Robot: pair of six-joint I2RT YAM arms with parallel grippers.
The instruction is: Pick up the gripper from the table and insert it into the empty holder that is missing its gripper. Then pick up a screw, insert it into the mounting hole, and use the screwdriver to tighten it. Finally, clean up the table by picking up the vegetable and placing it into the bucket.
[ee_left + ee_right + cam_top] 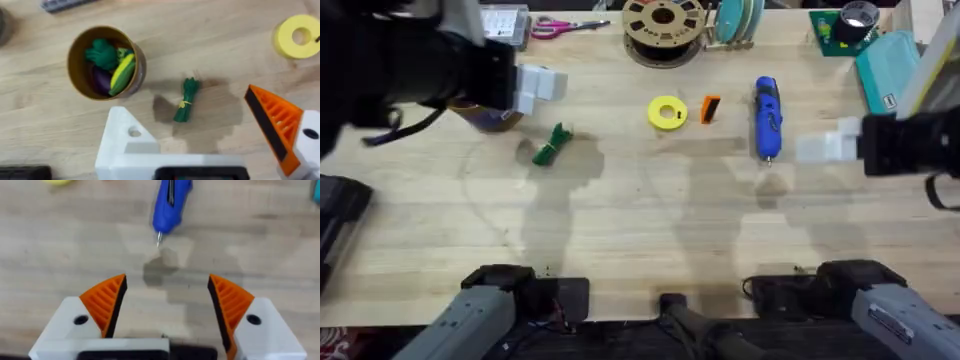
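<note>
Gripper wedge (710,109), the small loose orange piece with its black edge, is lying untouched toward the far edge of the surface (640,230), between a yellow ring (667,112) and the blue screwdriver (766,117), as we are readying the first pick.

Our left tool (220,142) is hovering over the far-left part of the surface with its jaws spread wide and nothing between them. One of its fingers is the plain white holder (122,145), bare of any orange tip; the other is carrying its tip. Just beyond it the vegetable (186,100) is lying on the wood beside the bucket (106,62), which is already holding other toy produce.

Our right tool (167,305) is hanging over the right side, also wide open and empty, with the screwdriver's thin point lying just ahead of it.

We are judging the right tool the better candidate for the pick, since the left carries the empty holder. To do it well, we are advising a descent centred on the wedge, jaws closing across its narrow sides and clear of the ring and screwdriver, so the piece stays square for seating.
</note>
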